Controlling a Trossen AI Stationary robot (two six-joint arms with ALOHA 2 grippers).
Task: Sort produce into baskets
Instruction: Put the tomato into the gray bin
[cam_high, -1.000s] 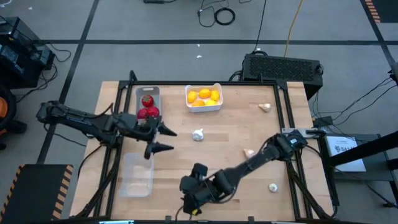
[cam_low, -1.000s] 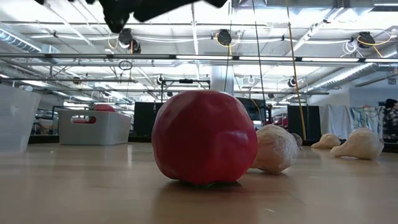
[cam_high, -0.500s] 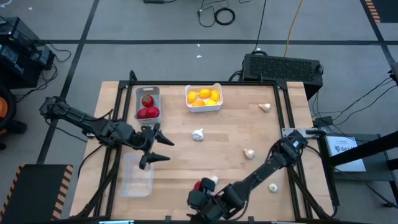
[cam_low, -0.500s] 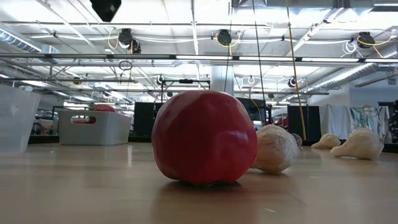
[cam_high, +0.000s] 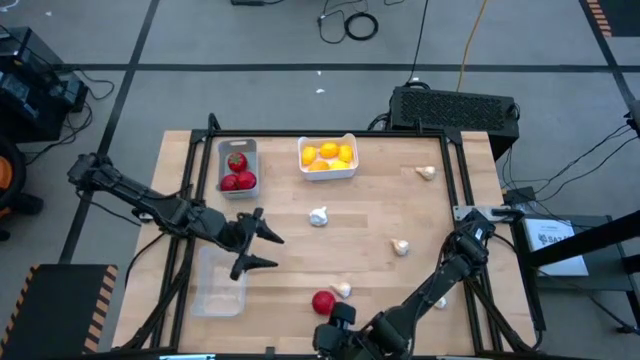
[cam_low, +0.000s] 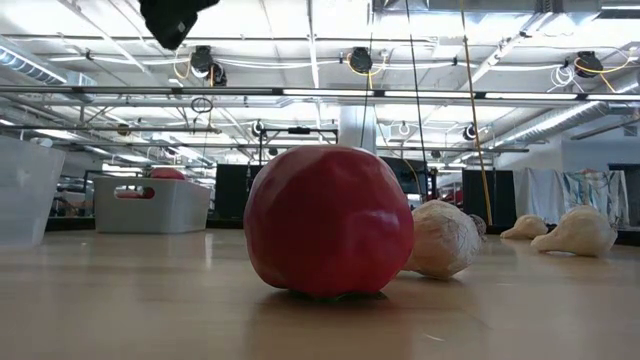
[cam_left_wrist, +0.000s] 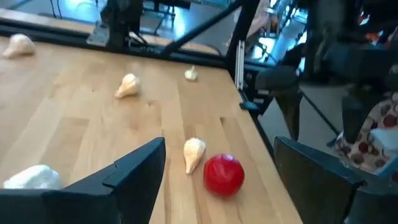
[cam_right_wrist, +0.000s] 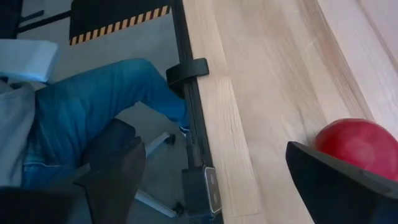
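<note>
A red tomato (cam_high: 322, 301) lies on the table near its near edge, with a garlic bulb (cam_high: 343, 290) right beside it; both show close up in the low view (cam_low: 328, 220), (cam_low: 442, 238). My right gripper (cam_high: 338, 328) is open at the near edge, just short of the tomato (cam_right_wrist: 357, 140), and touches nothing. My left gripper (cam_high: 264, 250) is open and empty above the table, left of the middle, facing the tomato (cam_left_wrist: 224, 174). The grey basket (cam_high: 238, 150) holds tomatoes, the white basket (cam_high: 328, 172) holds lemons, and the clear basket (cam_high: 220, 285) stands near the left.
Loose garlic bulbs lie at the middle (cam_high: 319, 216), right of the middle (cam_high: 400, 246), far right (cam_high: 426, 172) and near right (cam_high: 438, 300). A person's leg in blue jeans (cam_right_wrist: 106, 106) shows beyond the table's near edge.
My right gripper has drawn back from over the tomato toward the table's near edge, leaving the tomato lying still on the table beside the garlic. My left gripper has moved toward the near edge, away from the grey basket.
</note>
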